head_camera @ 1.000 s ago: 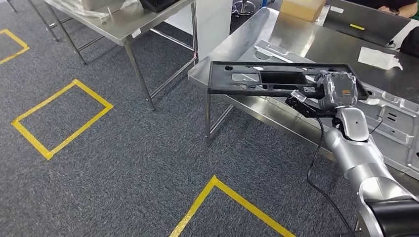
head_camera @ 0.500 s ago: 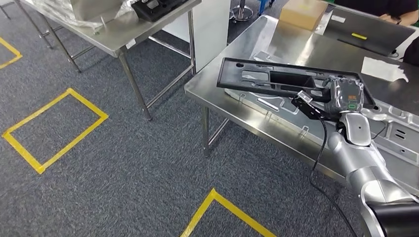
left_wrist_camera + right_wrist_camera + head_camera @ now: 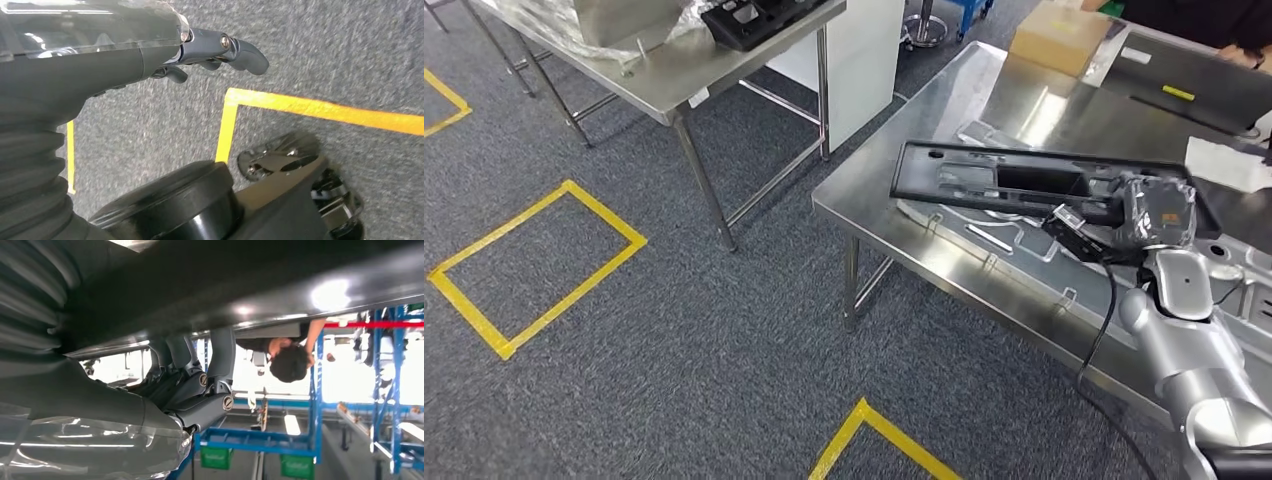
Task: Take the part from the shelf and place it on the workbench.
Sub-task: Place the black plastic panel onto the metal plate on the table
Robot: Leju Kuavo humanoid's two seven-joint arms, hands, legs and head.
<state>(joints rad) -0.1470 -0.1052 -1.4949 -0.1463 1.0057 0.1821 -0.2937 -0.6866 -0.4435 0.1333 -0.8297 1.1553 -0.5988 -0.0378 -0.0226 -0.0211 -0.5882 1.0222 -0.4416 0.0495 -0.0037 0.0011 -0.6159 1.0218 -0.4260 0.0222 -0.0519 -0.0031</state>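
Black plastic part, head view: the long flat part (image 3: 1024,180) hangs level over the steel workbench (image 3: 894,195), held at its near end by the right hand (image 3: 1146,212); nothing shows it touching the top yet.
What has changed, head view: over the last second the whole scene slides, so the camera is moving; the bench corner now sits further from the part, and the part reaches out over the pressed metal panel (image 3: 1224,270) lying on the bench.
Meaning for the task: pick-up from the shelf looks done, carry nearly done; my read is that lowering and letting go remain.
Side table, head view: a second steel table (image 3: 674,70) stands well apart, with a dark tray (image 3: 759,15) on it.
Left hand, left wrist view: the left hand (image 3: 200,52) hangs over grey carpet and yellow floor tape (image 3: 310,107), fingers curled in, nothing in them.
Right hand, right wrist view: fingers (image 3: 220,370) reach up to the dark underside of the part (image 3: 240,285) and clamp it.
Hard to make out: the hand's cover hides the exact hold in the head view; the gap between part and bench can't be judged; a person (image 3: 290,357) stands beyond, blurred by backlight.
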